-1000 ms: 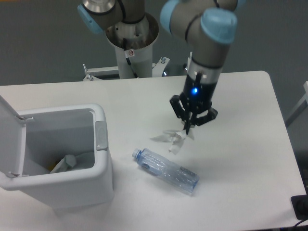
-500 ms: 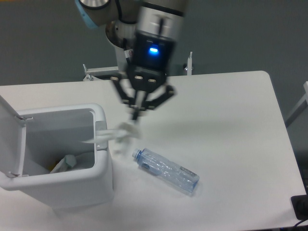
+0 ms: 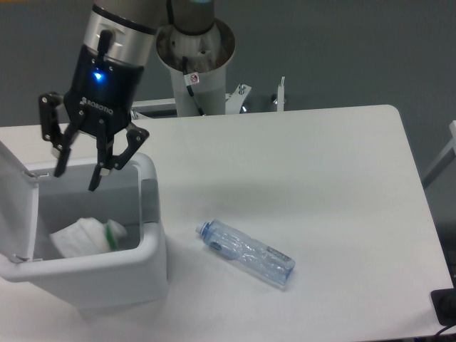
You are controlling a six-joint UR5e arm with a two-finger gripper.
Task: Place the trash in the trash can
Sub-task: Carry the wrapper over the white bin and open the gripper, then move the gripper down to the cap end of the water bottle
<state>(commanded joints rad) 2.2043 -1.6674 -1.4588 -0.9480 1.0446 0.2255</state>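
Black end effector (image 3: pixel 77 173) hangs spread, empty, above trash can (image 3: pixel 153 235).

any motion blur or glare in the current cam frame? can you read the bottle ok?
Fixed camera: lighting soft and even, only faint shadows under the bottle and beside the trash can. Pincer is sharp, its printed label almost legible, blue LED lit. Bottle is transparent against the white table, low contrast but outline and cap are clear. Wrapper is pale inside the white bin, edges soft.
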